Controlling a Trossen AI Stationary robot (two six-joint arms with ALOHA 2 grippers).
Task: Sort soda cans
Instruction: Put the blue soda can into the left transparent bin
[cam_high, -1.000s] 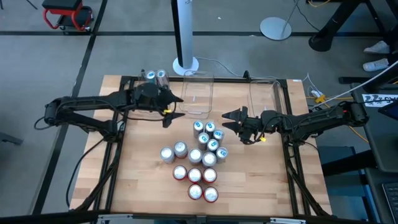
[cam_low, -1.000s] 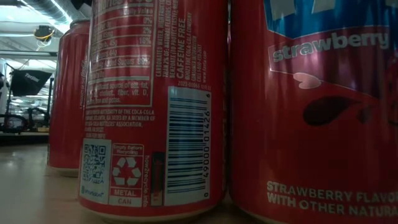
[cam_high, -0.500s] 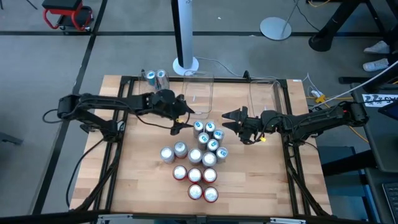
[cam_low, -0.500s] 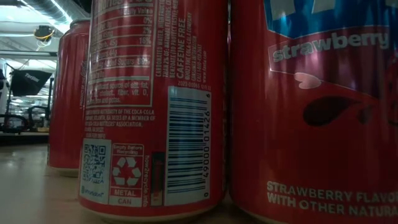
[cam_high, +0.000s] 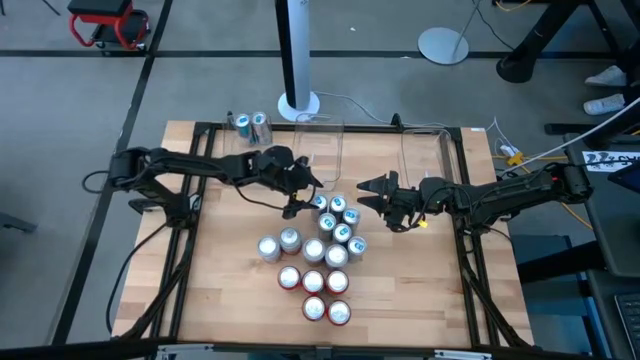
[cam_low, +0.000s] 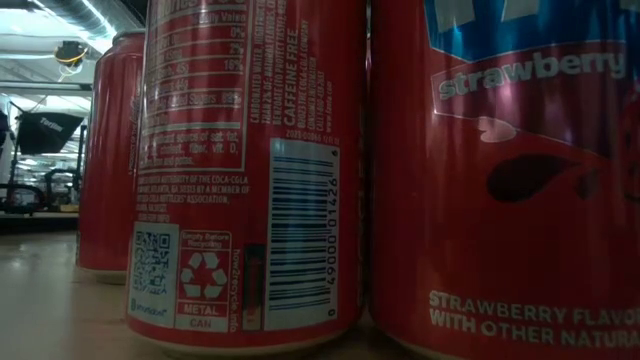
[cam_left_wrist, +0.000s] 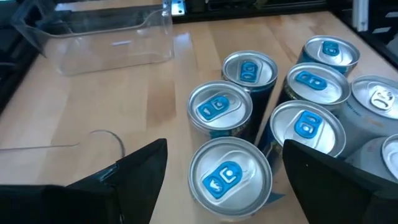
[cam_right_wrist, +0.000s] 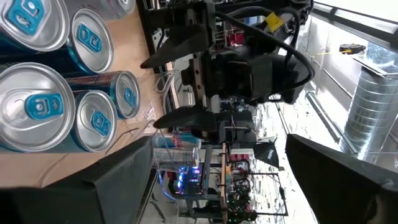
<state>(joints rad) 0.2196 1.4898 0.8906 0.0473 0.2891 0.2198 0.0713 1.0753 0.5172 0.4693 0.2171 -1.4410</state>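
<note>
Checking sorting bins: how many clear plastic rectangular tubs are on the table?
2. Middle tub at the table's far edge; right tub beside it, a gap between. None apparently hidden.

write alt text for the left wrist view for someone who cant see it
The left gripper hangs open over a blue-tabbed soda can, one dark finger on each side and neither touching it. More blue-tabbed cans cluster close behind on the wooden table, and a clear plastic tub stands farther back.
</note>
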